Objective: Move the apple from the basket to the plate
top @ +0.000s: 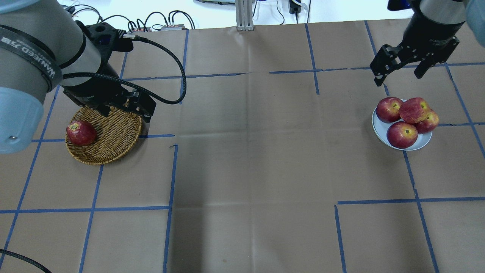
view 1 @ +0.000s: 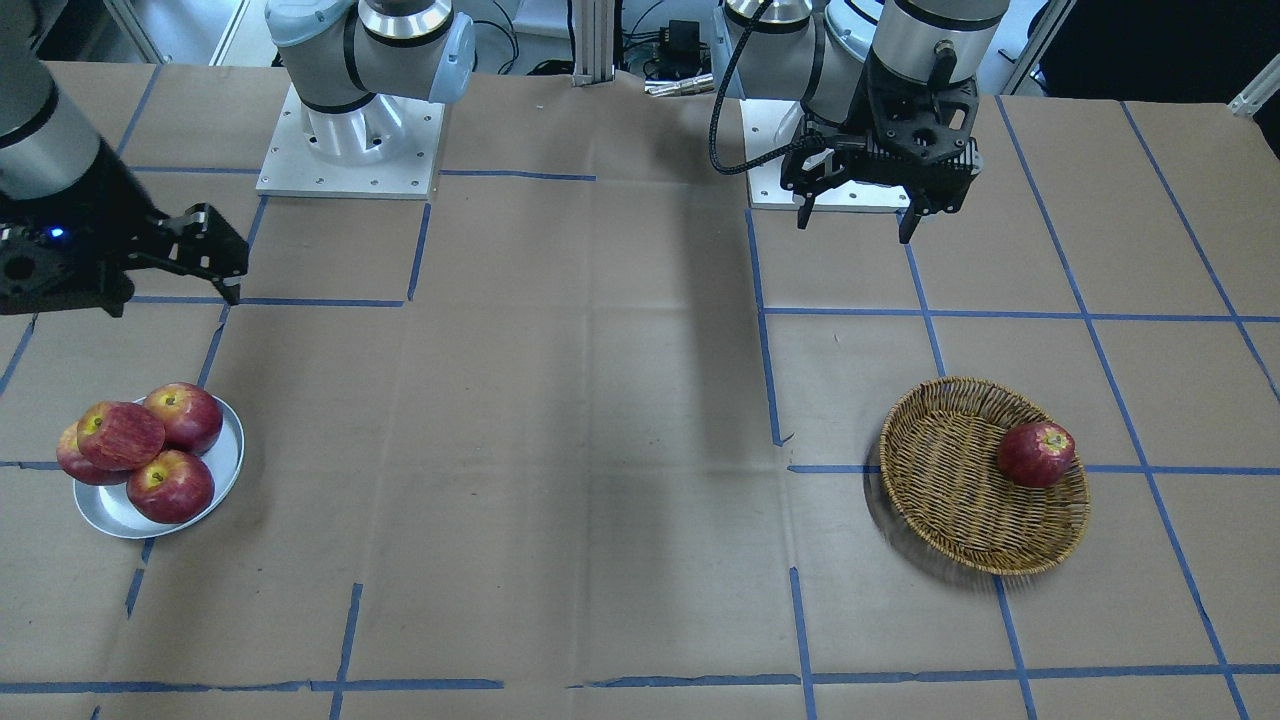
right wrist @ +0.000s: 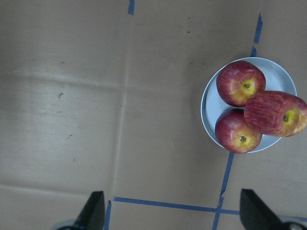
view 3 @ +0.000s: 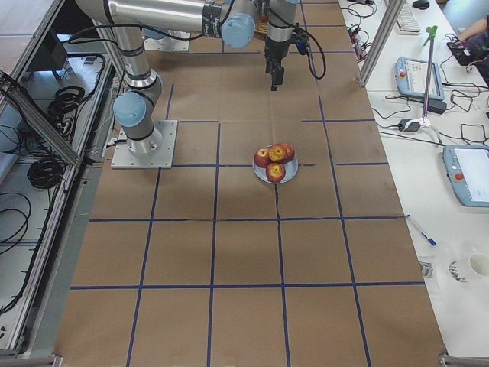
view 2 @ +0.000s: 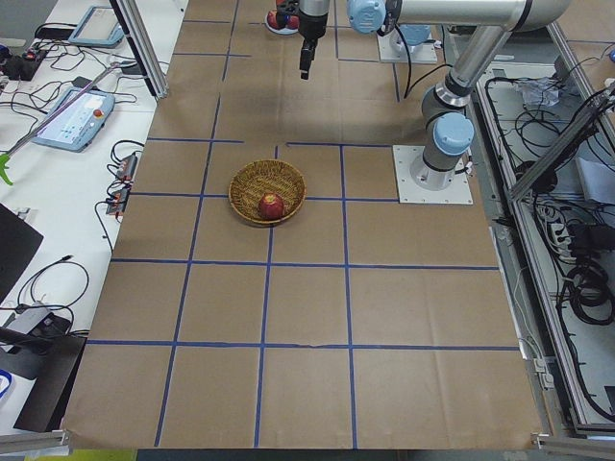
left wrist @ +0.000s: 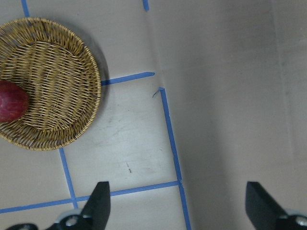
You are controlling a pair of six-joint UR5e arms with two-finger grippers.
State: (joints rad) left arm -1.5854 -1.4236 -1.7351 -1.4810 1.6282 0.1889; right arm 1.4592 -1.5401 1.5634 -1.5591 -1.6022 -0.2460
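Observation:
The lighter pinkish-red streaked apple [view 1: 122, 434] lies on top of three darker apples on the silvery-grey plate [view 1: 105, 510]; it also shows in the overhead view [top: 414, 110] and the right wrist view [right wrist: 276, 112]. My right gripper [top: 398, 77] is open and empty, above the table just beyond the plate [top: 420, 142]. The wicker basket [top: 113, 136] holds one darker red apple [top: 80, 132] at its edge. My left gripper [top: 127, 113] is open and empty, hovering over the table beside the basket; in the left wrist view the basket [left wrist: 53, 72] sits upper left.
Brown paper marked with blue tape lines covers the table. The two arm bases [view 1: 350, 130] stand at the robot's side. Bare paper lies between the basket and the plate.

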